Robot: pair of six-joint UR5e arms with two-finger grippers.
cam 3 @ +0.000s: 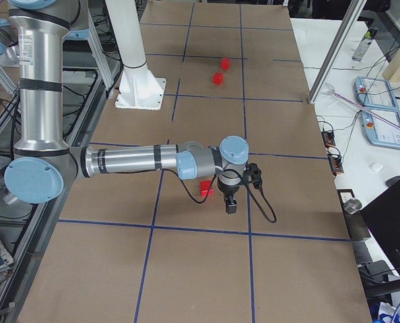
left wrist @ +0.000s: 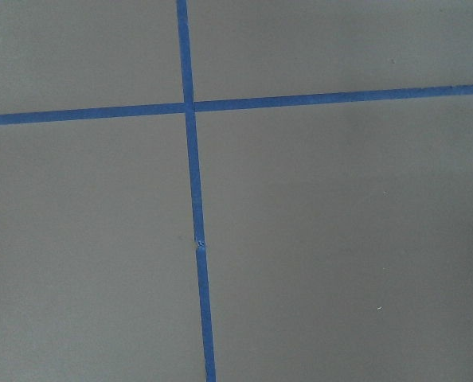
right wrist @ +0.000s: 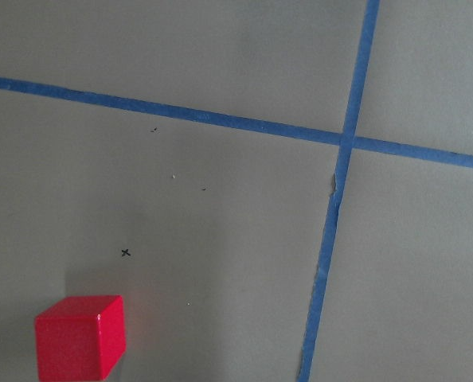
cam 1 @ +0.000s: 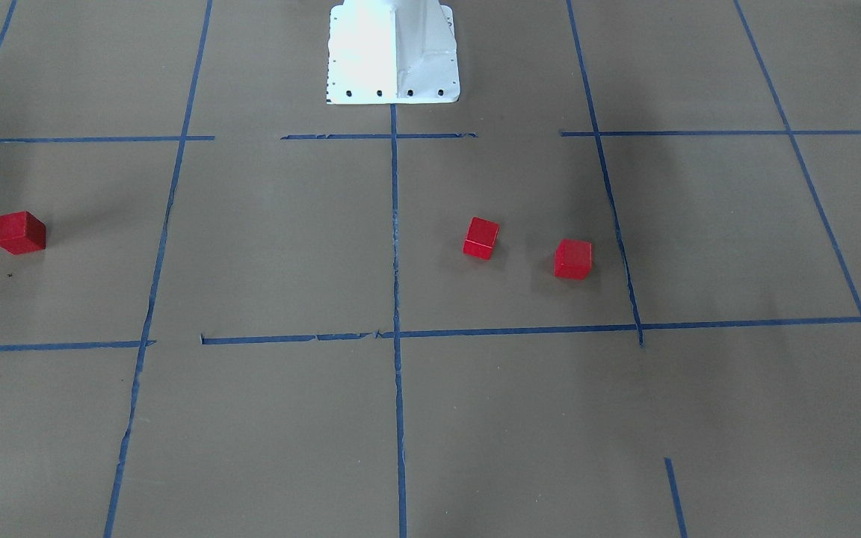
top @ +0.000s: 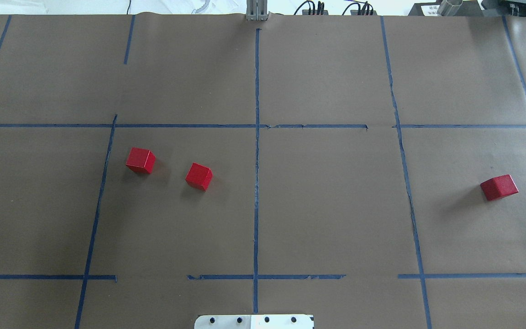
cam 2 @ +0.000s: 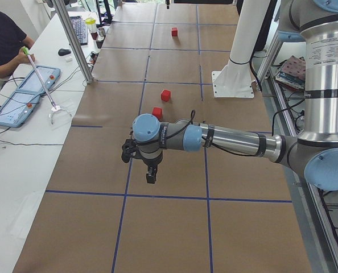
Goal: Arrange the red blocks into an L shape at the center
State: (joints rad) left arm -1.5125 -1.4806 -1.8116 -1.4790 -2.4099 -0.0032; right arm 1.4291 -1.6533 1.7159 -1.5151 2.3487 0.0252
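Resting apart: red blocks (top: 198, 176) | two left of center (top: 265, 201) | one right

The left claw (cam 2: 151, 176) hangs over the table's (top: 336, 219) left end. To its right, well apart from it, lie the first block (top: 140, 160) and then the second block (top: 198, 176), side by side but not touching, both short of the centre line (top: 256, 205). The third block (top: 499, 187) lies well past that line, near the right claw (cam 3: 231, 206), on its left.
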